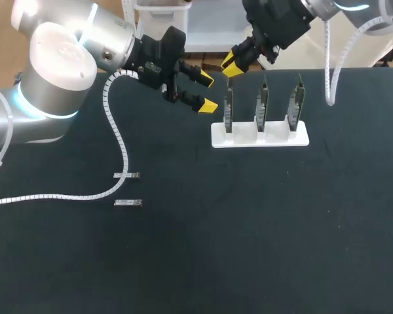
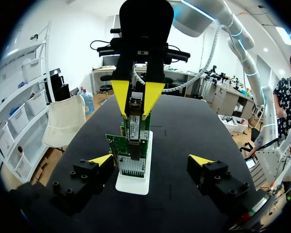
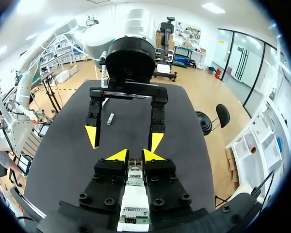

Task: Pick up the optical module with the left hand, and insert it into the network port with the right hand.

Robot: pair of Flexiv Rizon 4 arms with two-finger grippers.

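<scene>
My right gripper hangs over the leftmost network card of the white stand, shut on a small metal optical module. The module sits in the port at the green card's top edge. In the right wrist view the module sits between the yellow tips of the right gripper, above the stand. My left gripper stands open and empty just left of the stand, facing it. Its fingers flank the card in the left wrist view, where the left gripper holds nothing.
Two more cards stand upright in the same stand. Two spare modules lie on the black table at the left, near my left arm's white cable. One spare module shows beyond the left gripper.
</scene>
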